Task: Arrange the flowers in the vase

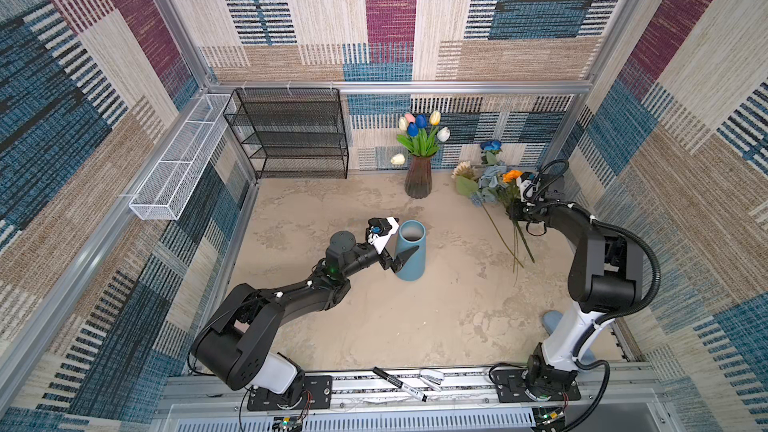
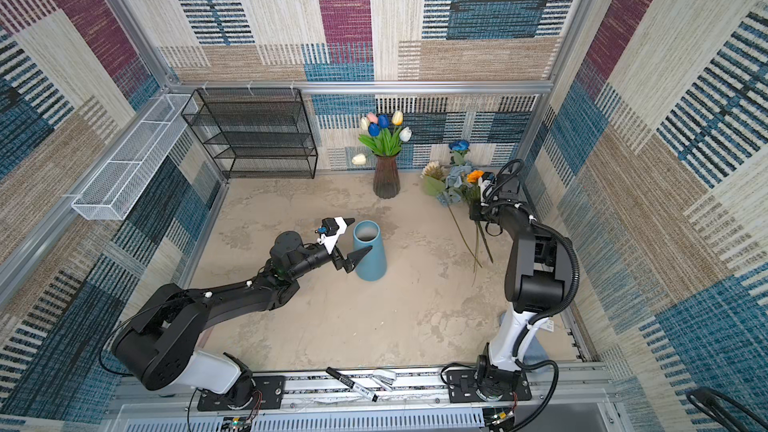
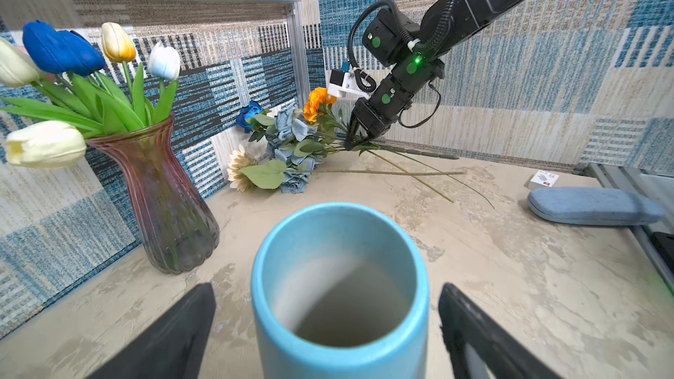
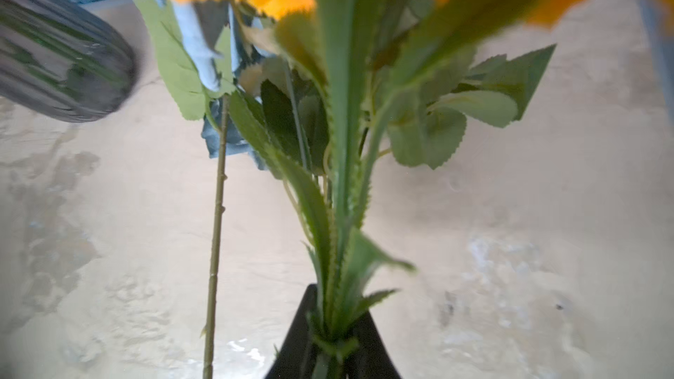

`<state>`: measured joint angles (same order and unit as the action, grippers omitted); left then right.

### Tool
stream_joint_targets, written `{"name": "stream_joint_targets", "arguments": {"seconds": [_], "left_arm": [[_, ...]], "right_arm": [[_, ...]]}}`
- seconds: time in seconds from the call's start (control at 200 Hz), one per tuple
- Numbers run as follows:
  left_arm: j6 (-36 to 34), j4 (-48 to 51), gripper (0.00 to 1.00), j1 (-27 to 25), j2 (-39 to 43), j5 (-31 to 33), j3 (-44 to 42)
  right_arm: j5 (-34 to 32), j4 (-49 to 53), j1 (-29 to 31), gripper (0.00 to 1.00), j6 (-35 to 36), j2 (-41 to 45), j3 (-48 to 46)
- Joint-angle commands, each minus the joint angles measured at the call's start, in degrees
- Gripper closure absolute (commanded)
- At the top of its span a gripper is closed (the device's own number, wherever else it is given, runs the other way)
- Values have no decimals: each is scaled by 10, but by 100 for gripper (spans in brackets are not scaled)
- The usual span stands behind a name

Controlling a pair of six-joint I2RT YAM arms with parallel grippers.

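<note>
Left pincer (image 1: pixel 406 234) open wide astride matte, tapered blue vase (image 3: pixel 339 357), right pincer (image 3: pixel 356 138) closed on leafy stem of ruffled orange bloom (image 3: pixel 317 102), stem slanting upward from its tips

- Standing on the surface (image 1: pixel 374 317): one blue vase (image 1: pixel 415 270), one glass vase (image 1: pixel 418 180).
- Filling the glass vase: seven tulips (image 1: pixel 412 130).
- Sitting outside the vases: four flowers (image 2: pixel 455 184), namely sunflower (image 1: pixel 462 169), dusty-blue bunch (image 1: pixel 491 184), blue rose (image 1: pixel 491 145), orange bloom (image 1: pixel 512 176).
- Lining the walls: two wire racks (image 1: pixel 291 135).

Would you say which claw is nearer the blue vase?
Left. The left claw straddles the blue vase, jaws open; the right claw grips the orange flower, well away.
</note>
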<state>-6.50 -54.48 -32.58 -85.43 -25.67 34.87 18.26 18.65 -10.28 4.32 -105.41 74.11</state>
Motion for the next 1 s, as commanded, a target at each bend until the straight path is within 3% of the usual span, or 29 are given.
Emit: {"name": "stream_joint_targets", "arguments": {"seconds": [0.0,0.05,0.165,0.396,0.566,0.686,0.842,0.997], "left_arm": [[10,-30,2,1,2,11,-6],[11,-33,2,1,2,12,-8],[13,-34,2,1,1,12,-9],[18,-36,2,1,-5,11,-9],[27,-42,2,1,-2,19,-18],[31,-49,1,1,12,28,-37],[38,-46,1,1,45,38,-68],[35,-20,1,1,67,44,-81]], "right_arm": [[26,-33,10,79,-42,12,-18],[24,-45,12,70,-60,16,-31],[23,-63,12,66,-69,25,-57],[21,-66,12,80,-80,36,-59],[19,-84,21,74,-104,71,-79],[-6,-65,68,67,-98,91,-85],[-10,-76,99,71,-105,94,-117],[-28,-81,135,54,-86,54,-117]]}}
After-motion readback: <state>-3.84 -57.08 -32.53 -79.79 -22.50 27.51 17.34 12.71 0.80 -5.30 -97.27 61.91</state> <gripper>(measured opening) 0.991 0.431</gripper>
